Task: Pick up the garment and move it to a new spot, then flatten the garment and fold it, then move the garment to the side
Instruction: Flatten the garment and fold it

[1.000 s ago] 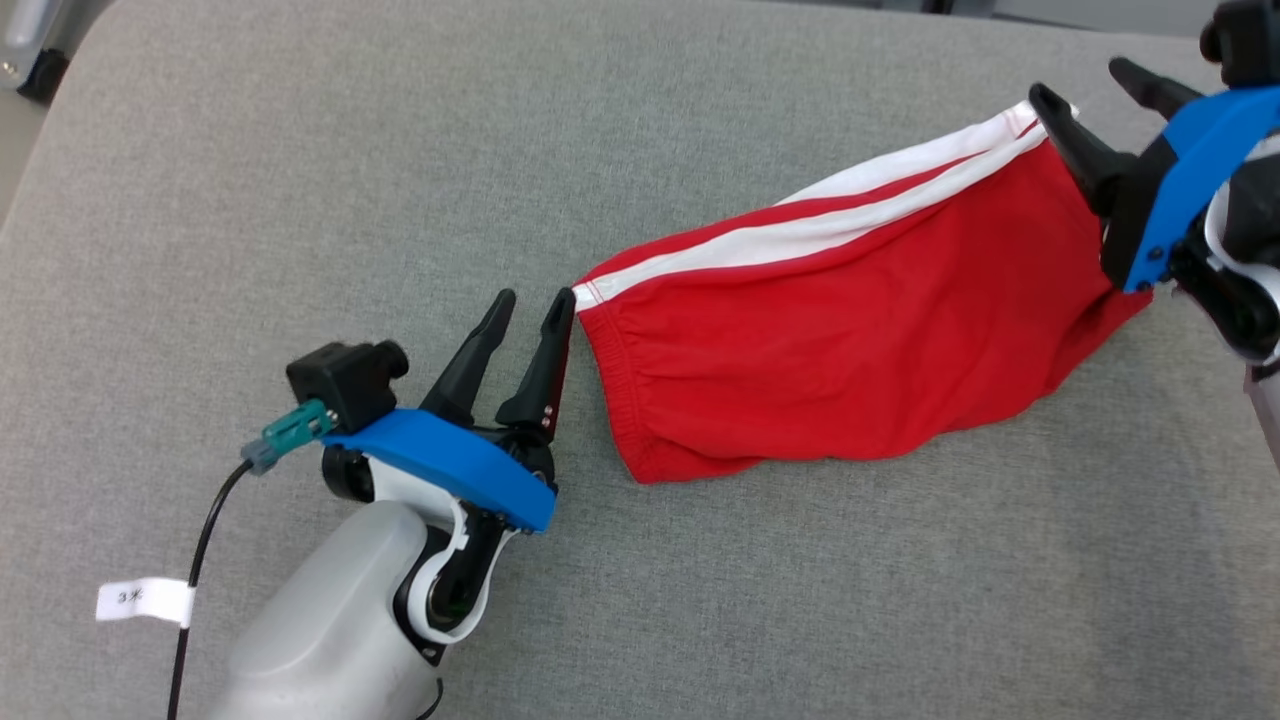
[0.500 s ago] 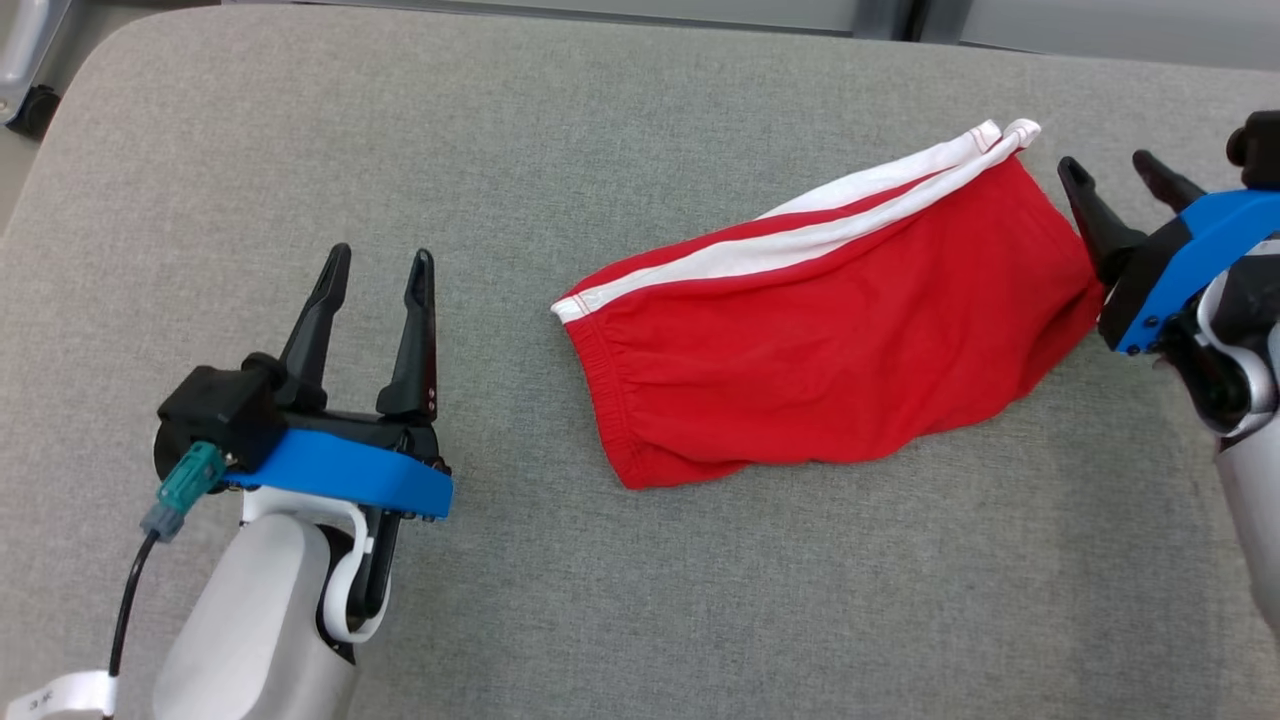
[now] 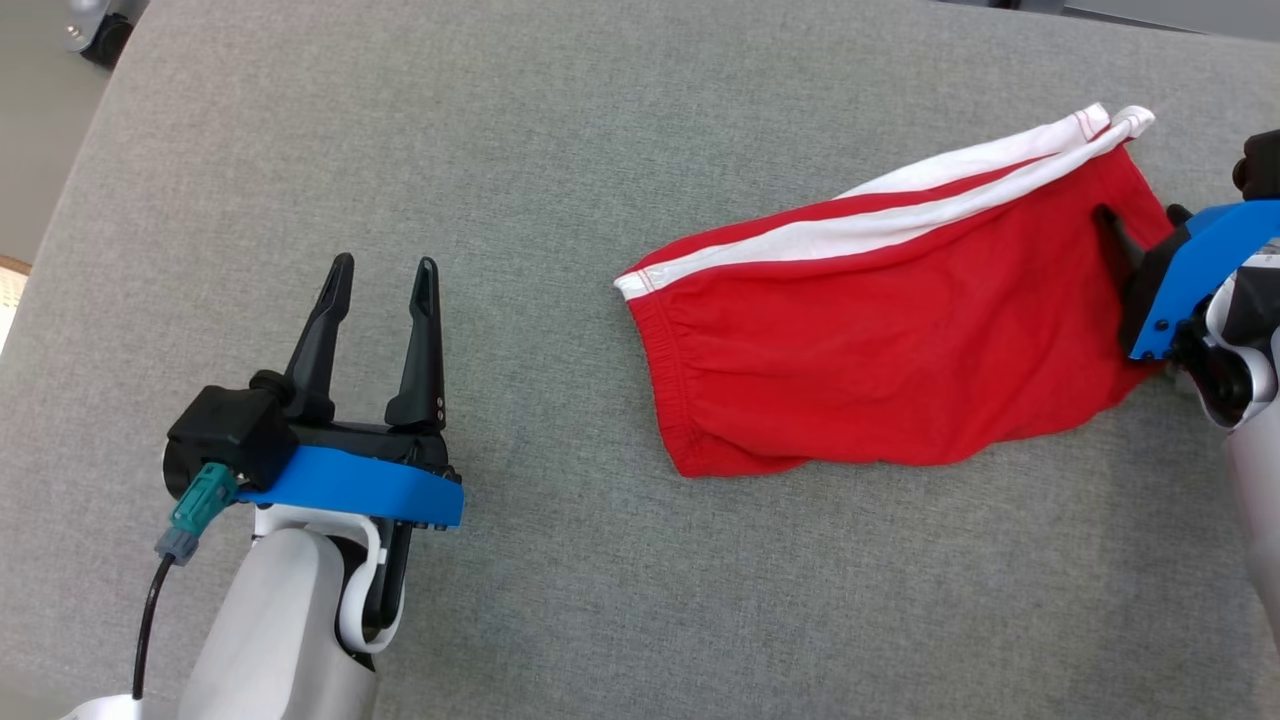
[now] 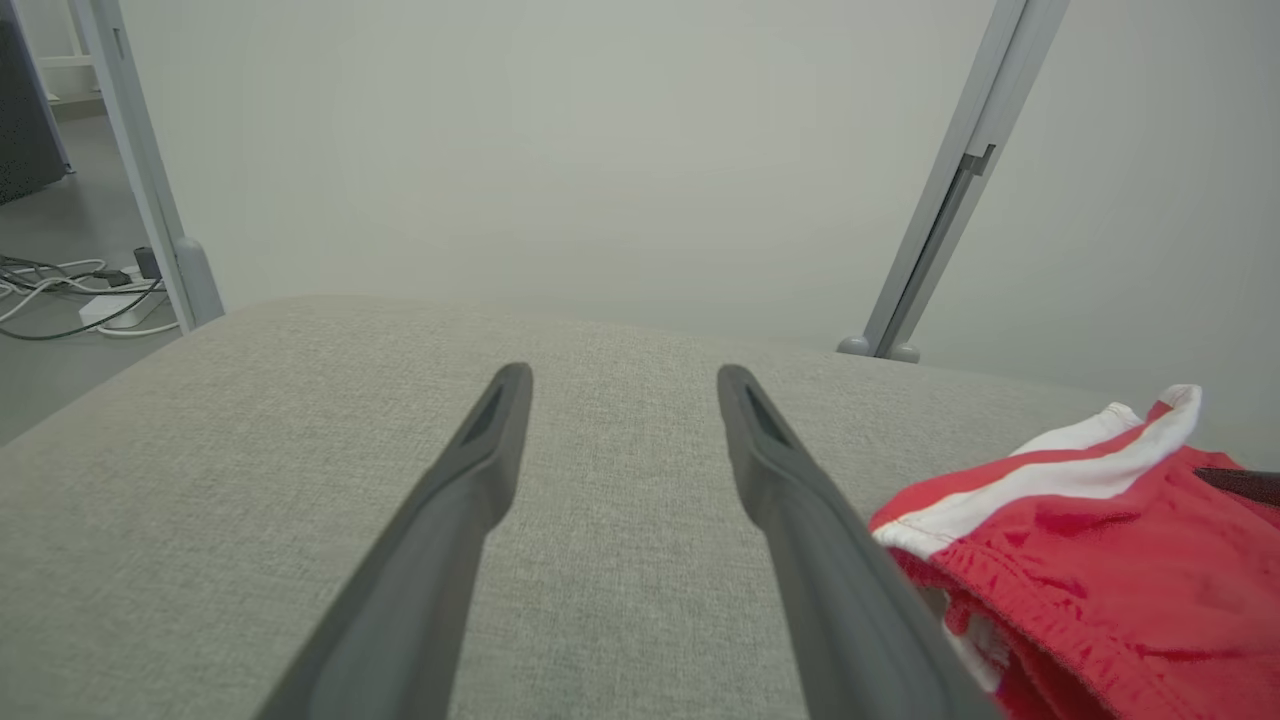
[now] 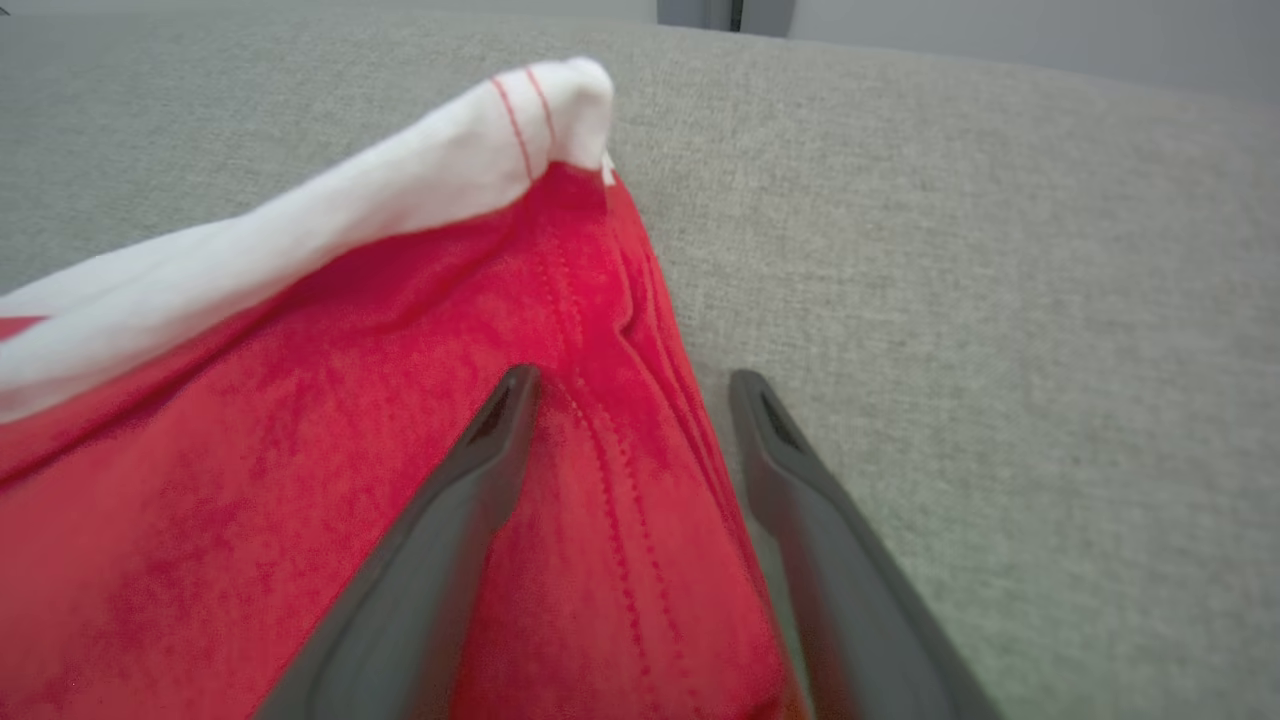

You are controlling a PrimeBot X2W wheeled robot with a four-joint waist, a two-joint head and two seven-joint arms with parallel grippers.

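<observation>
Your right gripper [image 3: 1140, 215], fingers spread, straddles one end of the red white-striped cloth shorts [image 3: 880, 340] lying on the grey fabric cushion [image 3: 600, 150], seemingly to pinch it, while your left gripper [image 3: 385, 262] sits spread and empty, well apart.

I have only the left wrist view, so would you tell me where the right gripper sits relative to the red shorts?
Observer: The right gripper straddles the red shorts' edge opposite the waistband: one finger over fabric, the other over the grey cushion.
Operator: Thank you. Is it shut?
Observer: No, its jaws stand open in the right wrist view.
Operator: And my left gripper?
Observer: The head view shows the left gripper open, apart from the waistband, on its left.
</observation>
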